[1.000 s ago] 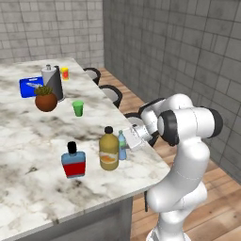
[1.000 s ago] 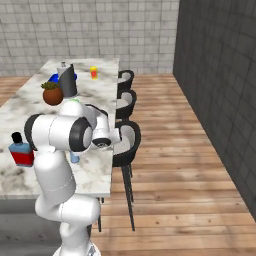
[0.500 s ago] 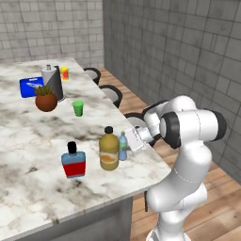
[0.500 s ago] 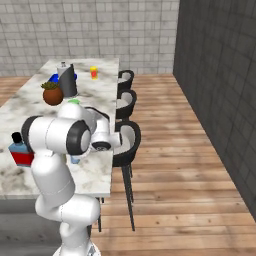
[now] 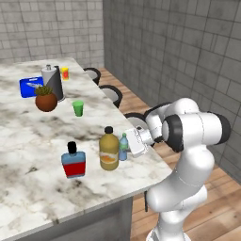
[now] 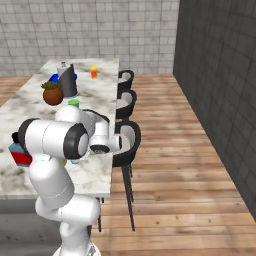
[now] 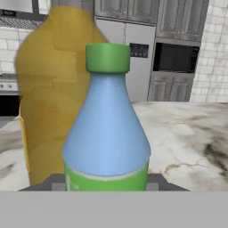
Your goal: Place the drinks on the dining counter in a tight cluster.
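Marble dining counter — pincer at light-blue bottle

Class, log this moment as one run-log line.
gripper: at slim bottle, grip unclear | slim bottle: beside amber bottle | flask: apart

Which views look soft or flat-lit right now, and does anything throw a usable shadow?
Hand view: light-blue bottle fairly crisp, amber bottle behind it soft-edged, no glare. Left base view: even light, no clear shadows under the blue flask and bottles on the dining counter. Right base view: flat lighting, the arm hides the bottles.
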### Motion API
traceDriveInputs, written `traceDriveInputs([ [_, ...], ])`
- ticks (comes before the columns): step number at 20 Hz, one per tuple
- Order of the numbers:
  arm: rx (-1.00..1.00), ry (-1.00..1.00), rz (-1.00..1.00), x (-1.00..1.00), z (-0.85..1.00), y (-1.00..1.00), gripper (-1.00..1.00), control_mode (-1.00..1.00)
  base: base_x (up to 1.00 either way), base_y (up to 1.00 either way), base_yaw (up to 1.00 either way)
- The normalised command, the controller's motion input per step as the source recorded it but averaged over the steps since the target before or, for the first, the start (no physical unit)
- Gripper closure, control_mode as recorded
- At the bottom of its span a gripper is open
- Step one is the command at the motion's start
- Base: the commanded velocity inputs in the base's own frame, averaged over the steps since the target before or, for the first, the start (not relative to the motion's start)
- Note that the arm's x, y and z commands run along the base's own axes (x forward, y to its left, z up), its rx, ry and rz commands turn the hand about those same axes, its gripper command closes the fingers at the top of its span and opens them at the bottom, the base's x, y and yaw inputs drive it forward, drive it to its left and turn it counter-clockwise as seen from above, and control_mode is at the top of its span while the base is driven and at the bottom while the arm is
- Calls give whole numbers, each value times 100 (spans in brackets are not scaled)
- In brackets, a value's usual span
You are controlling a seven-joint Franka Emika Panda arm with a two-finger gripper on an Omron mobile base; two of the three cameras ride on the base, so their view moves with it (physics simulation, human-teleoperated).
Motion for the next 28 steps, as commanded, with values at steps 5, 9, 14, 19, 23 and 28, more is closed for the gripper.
traceDriveInputs([
  [5,0,0,0,0,0,0,100,-100,0,0,0],
  [9,0,0,0,0,0,0,-100,-100,0,0,0],
  [14,0,0,0,0,0,0,-100,-100,0,0,0],
  [19,0,0,0,0,0,0,-100,-100,0,0,0],
  [23,0,0,0,0,0,0,-100,-100,0,0,0],
  [28,0,0,-4,0,0,-24,-100,-100,0,0,0],
])
